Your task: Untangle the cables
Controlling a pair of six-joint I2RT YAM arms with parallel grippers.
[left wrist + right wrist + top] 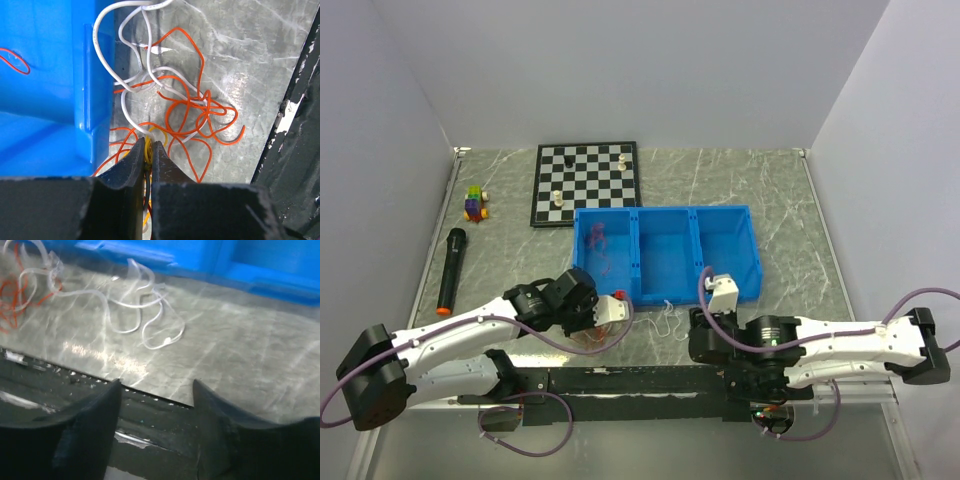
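The cables are a tangle of orange (186,117), white (131,85) and yellow (147,150) wires on the marble table beside the blue bin (50,75). In the top view the tangle (665,320) lies in front of the bin. My left gripper (148,149) is shut on the yellow cable, with a dark strand between the jaws too. My right gripper (156,385) is open and empty above the table's front edge; a loose white cable (145,322) lies ahead of it, the orange ones (20,292) at far left. One red cable (14,61) lies inside the bin.
The blue three-compartment bin (665,255) stands mid-table. A chessboard (585,183) with a few pieces is behind it. A black microphone (450,270) and a small toy-block stack (475,204) lie at left. A black rail (640,385) runs along the near edge.
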